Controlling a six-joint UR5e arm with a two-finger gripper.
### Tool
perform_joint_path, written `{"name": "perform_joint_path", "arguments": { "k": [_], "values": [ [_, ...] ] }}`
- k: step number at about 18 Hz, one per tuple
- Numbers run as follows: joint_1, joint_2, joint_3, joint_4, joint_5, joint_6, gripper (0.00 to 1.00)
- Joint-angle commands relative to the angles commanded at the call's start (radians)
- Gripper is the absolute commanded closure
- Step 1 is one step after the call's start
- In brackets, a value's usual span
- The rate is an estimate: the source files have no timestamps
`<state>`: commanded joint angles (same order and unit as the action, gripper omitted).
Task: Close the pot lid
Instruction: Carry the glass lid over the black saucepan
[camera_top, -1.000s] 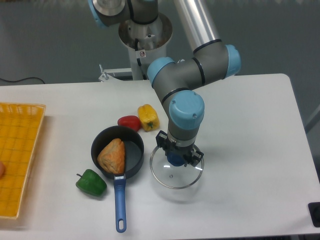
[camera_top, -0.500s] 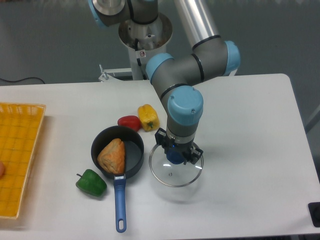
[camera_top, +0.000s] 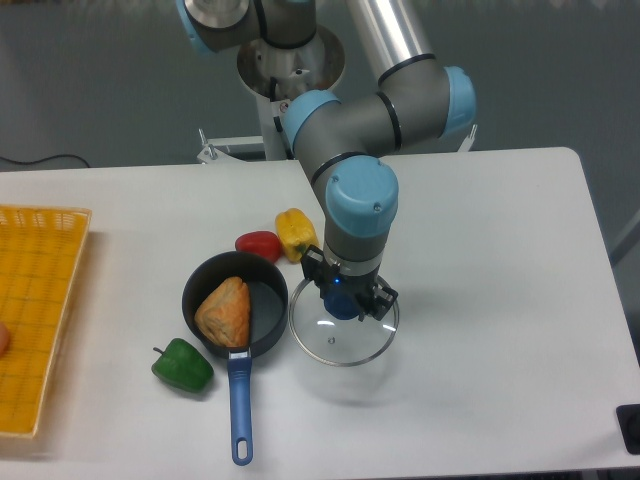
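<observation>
Right now the gripper (camera_top: 345, 299) sits just below centre of the frame, pointing straight down, its two dark fingers (camera_top: 312, 270) closed in on the blue centre knob of the pot lid (camera_top: 343, 334). That knob shows as a blue blob between the fingers, so the lid is firmly in its grasp. The glass disc with its metal rim hangs level under the tool, with a soft shadow on the white table (camera_top: 490, 260) beneath it; whether the rim touches the tabletop I cannot tell. Its left edge is right up against the pot (camera_top: 265, 300), which stands uncovered just left of centre.

Inside that black pan lies an orange wedge-shaped piece of food (camera_top: 224, 311), leaning to the pan's left side. The long blue handle (camera_top: 239, 410) runs down toward the bottom edge of the frame.

Around it: a green pepper (camera_top: 183, 364) at the pan's lower left, just beside the handle's root; a red pepper (camera_top: 258, 244) and a yellow pepper (camera_top: 296, 234) touching each other just above the pan's rim. Far left, a yellow basket (camera_top: 35, 300) runs off the frame edge.
</observation>
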<state>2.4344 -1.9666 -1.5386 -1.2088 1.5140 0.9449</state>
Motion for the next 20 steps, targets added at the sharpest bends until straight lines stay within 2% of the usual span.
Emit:
{"name": "perform_joint_path", "arguments": {
  "k": [11,20],
  "values": [
    [-0.087,0.025,-0.002,-0.071,0.0,-0.052,0.36],
    [-0.147,0.043,-0.014,-0.074,0.008,-0.101,0.36]
  ]
}}
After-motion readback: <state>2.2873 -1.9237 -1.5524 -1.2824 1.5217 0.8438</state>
